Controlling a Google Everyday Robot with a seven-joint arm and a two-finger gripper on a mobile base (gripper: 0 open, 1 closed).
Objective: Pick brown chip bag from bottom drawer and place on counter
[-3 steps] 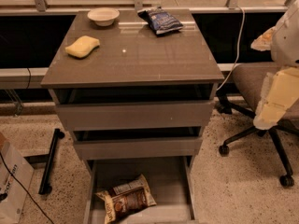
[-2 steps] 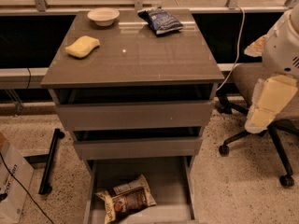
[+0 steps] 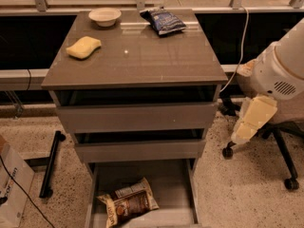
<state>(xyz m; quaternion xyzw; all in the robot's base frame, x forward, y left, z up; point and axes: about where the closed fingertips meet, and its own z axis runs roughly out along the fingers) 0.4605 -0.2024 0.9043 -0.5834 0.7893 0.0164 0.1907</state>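
The drawer cabinet (image 3: 137, 118) stands in the middle, and everything else is placed from it. At its foot the bottom drawer (image 3: 176, 183) is pulled out. The brown chip bag (image 3: 129, 206) lies flat inside, toward the drawer's front left and turned at a slant, with its cream edge toward the front left.

The cabinet's tabletop (image 3: 142, 63) carries three things. A pale bowl (image 3: 105, 16) sits at the back left, and a dark blue chip bag (image 3: 164, 21) at the back, right of centre. A yellow sponge (image 3: 83, 47) lies on the left side, nearer the front.

The gripper (image 3: 245, 132) hangs off the cabinet's right side, a little above the height of the tabletop and apart from the cabinet. It is a cream-coloured piece under the white arm, and it is open. An office chair (image 3: 285, 148) stands further right, behind it.
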